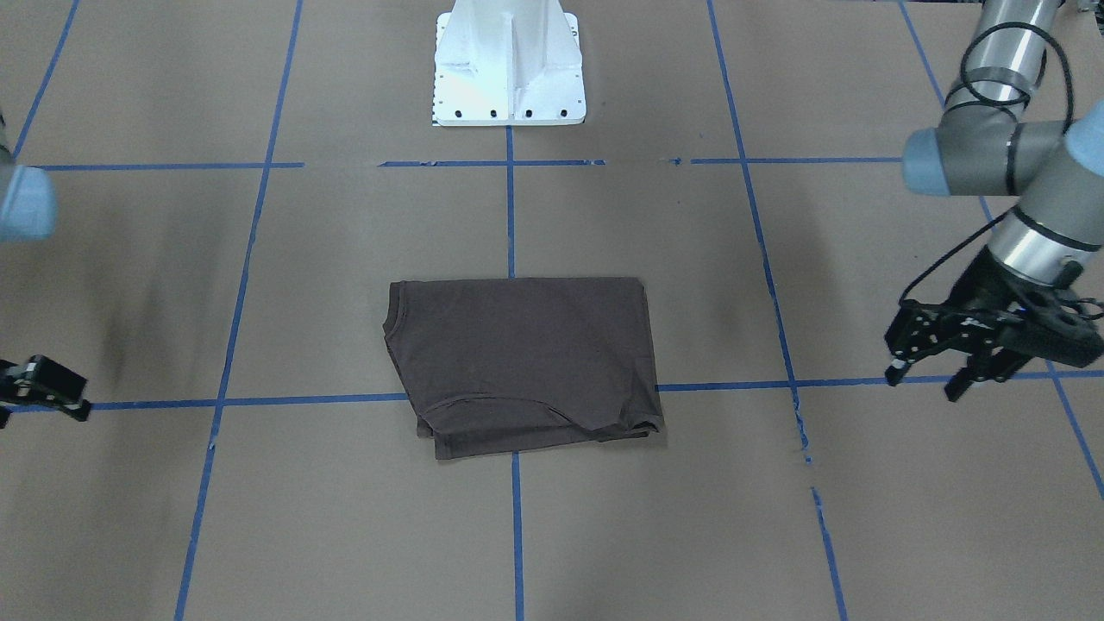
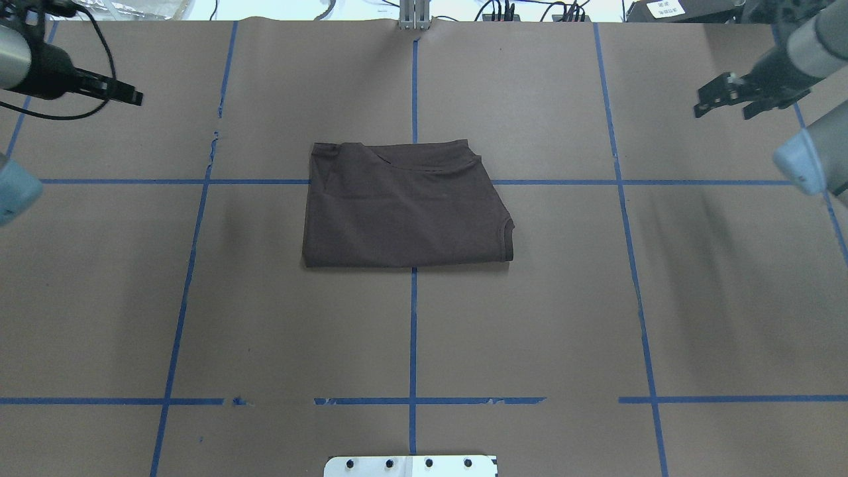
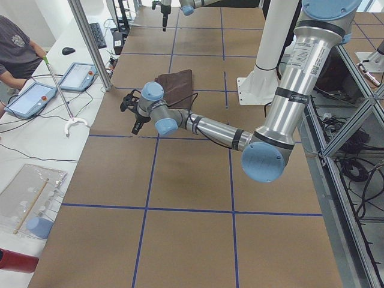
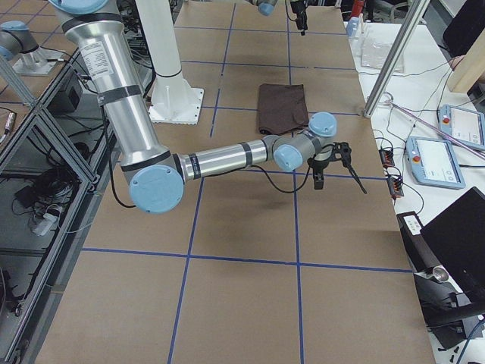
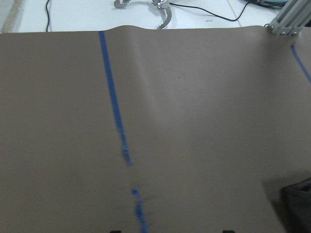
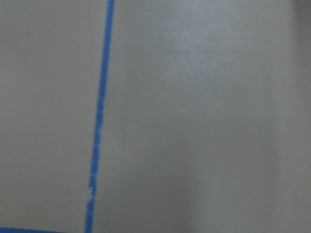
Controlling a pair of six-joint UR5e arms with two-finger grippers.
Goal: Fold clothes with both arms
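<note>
The clothes are one dark brown-grey T-shirt, folded into a flat rectangle at the middle of the table. Its ribbed collar shows at one side edge. My left gripper hovers open over bare paper far to the shirt's side, and shows again in the overhead view. My right gripper hovers open at the opposite far side, its fingers apart and holding nothing. Neither gripper touches the shirt. The right wrist view shows only brown paper and blue tape.
The white bolted pedestal stands at the robot's edge of the table. Blue tape lines grid the brown paper. Beyond the far edge stand an aluminium post, tablets and a person's arm.
</note>
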